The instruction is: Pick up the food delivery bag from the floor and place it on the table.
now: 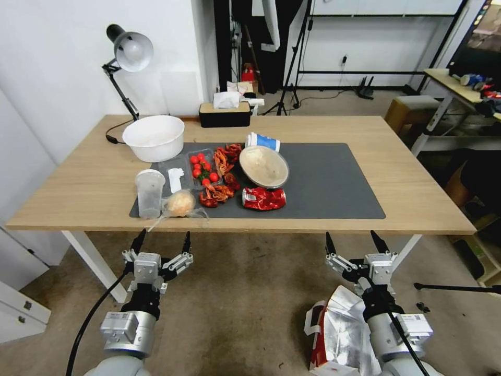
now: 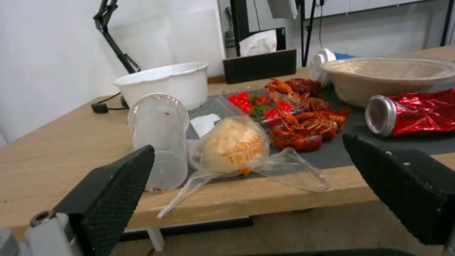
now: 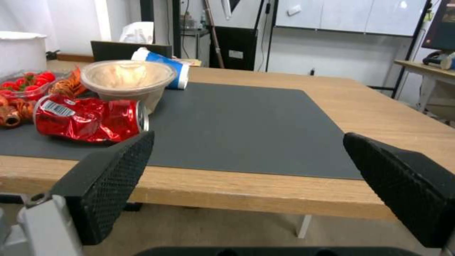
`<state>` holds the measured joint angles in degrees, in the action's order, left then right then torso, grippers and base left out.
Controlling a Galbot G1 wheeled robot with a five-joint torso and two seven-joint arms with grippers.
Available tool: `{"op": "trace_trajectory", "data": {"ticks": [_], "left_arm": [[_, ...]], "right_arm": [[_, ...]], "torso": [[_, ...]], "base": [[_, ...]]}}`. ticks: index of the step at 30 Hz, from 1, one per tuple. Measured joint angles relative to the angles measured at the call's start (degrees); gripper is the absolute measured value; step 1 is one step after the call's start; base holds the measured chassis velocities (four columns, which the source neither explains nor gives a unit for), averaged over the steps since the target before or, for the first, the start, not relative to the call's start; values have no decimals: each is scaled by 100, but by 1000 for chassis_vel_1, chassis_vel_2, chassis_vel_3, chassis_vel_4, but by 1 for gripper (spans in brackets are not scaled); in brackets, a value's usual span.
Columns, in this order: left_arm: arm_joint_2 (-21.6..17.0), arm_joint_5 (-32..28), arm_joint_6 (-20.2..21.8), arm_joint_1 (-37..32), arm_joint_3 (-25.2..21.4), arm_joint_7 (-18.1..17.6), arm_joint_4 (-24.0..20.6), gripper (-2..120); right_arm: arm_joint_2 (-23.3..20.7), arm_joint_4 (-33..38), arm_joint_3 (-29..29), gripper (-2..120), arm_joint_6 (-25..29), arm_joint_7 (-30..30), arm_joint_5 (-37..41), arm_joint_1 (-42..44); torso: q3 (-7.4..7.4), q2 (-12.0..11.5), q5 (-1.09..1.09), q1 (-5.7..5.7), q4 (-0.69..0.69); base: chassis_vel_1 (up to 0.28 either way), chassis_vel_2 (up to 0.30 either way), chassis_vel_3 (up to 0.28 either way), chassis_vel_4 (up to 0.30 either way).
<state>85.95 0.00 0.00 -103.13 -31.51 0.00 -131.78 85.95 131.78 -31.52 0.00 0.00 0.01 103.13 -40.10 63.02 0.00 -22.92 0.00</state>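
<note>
The food delivery bag (image 1: pixel 339 334) lies on the floor (image 1: pixel 245 297) at the lower right; its silver foil lining, a red side panel and a white handle show, partly hidden under my right arm. My right gripper (image 1: pixel 353 237) hovers open above it, just in front of the table (image 1: pixel 412 177) edge. In the right wrist view the right gripper (image 3: pixel 249 137) stands wide open facing the dark grey mat (image 3: pixel 237 124). At the left, also below the table's front edge, my left gripper (image 1: pixel 163 237) is open and holds nothing; in its wrist view the left gripper (image 2: pixel 247 144) faces the table's clutter.
The mat's left half holds a white bowl (image 1: pixel 154 137), a clear cup (image 1: pixel 150 192), a bagged bun (image 1: pixel 180 202), tomatoes (image 1: pixel 202 166), crayfish (image 1: pixel 222 177), a paper bowl (image 1: pixel 264 166), a crushed red can (image 1: pixel 264 198) and a blue cup (image 1: pixel 263 141). A tissue box (image 1: pixel 225 115) and lamp (image 1: pixel 130 52) stand behind. The mat's right half (image 1: pixel 334 183) is bare.
</note>
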Motion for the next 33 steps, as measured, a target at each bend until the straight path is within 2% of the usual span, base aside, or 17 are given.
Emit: {"op": "trace_trajectory", "data": {"ticks": [11, 14, 15, 16, 18, 19, 20, 21, 30, 33], "left_arm": [[0, 0, 0, 0, 0, 0, 0, 99], [-51, -59, -39, 29, -21, -55, 1, 99], [-151, -190, -139, 110, -54, -204, 8, 99], [-389, -410, -344, 278, -179, -512, 8, 100], [-477, -495, -413, 330, -194, -623, 7, 100], [-525, -553, -400, 341, -189, -755, 5, 100], [-555, -593, -400, 338, -178, -816, -9, 100], [-576, -638, -408, 325, -179, -825, -15, 100], [-580, -661, -479, 298, -198, -694, 42, 100], [-570, -678, -680, 302, -196, -627, 135, 100]], "right_arm": [[0, 0, 0, 100, 0, 0, 0, 0], [-75, 217, -210, 100, 199, -9, 174, 125], [-102, 378, -320, 100, 295, -12, 215, 211], [-119, 483, -388, 100, 322, 42, 266, 293], [-121, 538, -392, 100, 323, 42, 308, 312], [-126, 565, -409, 100, 329, 44, 344, 319], [-130, 582, -405, 100, 332, 46, 376, 318], [-140, 584, -409, 100, 329, 49, 395, 305], [-166, 455, -410, 100, 314, -39, 545, 241], [-167, 312, -416, 100, 504, -193, 699, 194]], "torso": [[0, 0, 0, 0, 0], [-1, -1, 3, 0, 3], [1, 0, -10, 1, 3], [1, 0, 6, 1, -7], [1, 0, 6, 1, -5], [0, 0, -7, 0, -1], [0, 0, -2, 0, 0], [0, 0, 3, 0, 2], [0, 0, 0, 0, 0], [0, 0, 0, 1, 0]], "base": [[0, 0, 0, 0], [0, 0, 0, 0], [0, 0, 0, 0], [0, 0, 0, 0], [0, 0, 0, 0], [0, 0, 0, 0], [0, 0, 0, 0], [0, 0, 0, 0], [0, 0, 0, 0], [0, 0, 0, 0]]}}
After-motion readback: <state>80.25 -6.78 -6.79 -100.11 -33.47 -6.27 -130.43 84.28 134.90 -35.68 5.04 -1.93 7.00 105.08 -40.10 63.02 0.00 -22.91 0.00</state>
